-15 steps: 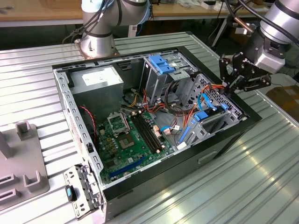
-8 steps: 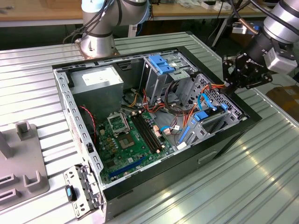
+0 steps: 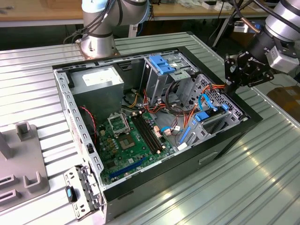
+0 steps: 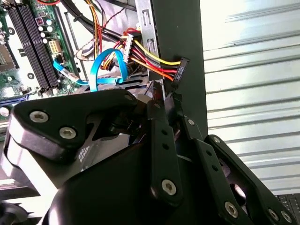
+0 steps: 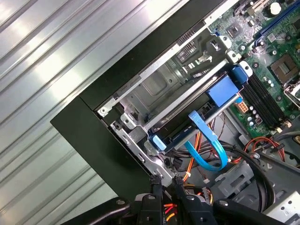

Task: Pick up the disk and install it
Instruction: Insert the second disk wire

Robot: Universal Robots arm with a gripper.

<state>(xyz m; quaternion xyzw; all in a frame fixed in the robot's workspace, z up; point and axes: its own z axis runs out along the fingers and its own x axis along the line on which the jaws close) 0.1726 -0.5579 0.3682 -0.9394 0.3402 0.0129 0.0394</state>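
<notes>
My black two-fingered pincer (image 5: 165, 180) hangs at the rim of the open black-and-grey metal computer case (image 3: 220, 140), over the corner where the grey metal drive cage (image 5: 140, 140) stands. Its tips are a little apart and grip nothing; the gap between them shows in the first wrist view. Just past the tips runs a bundle of red, yellow and orange wires (image 4: 150, 61), near but not touching. A thin light-blue flat cable (image 5: 206, 150) loops just beyond that.

The flat grey disk with its bright blue plastic carrier (image 5: 220, 93) sits inside the cage, seen edge-on, beyond my tips and apart from them. Farther off lies the green motherboard (image 3: 126, 145). The case rests on a ribbed grey metal table (image 3: 262, 178).
</notes>
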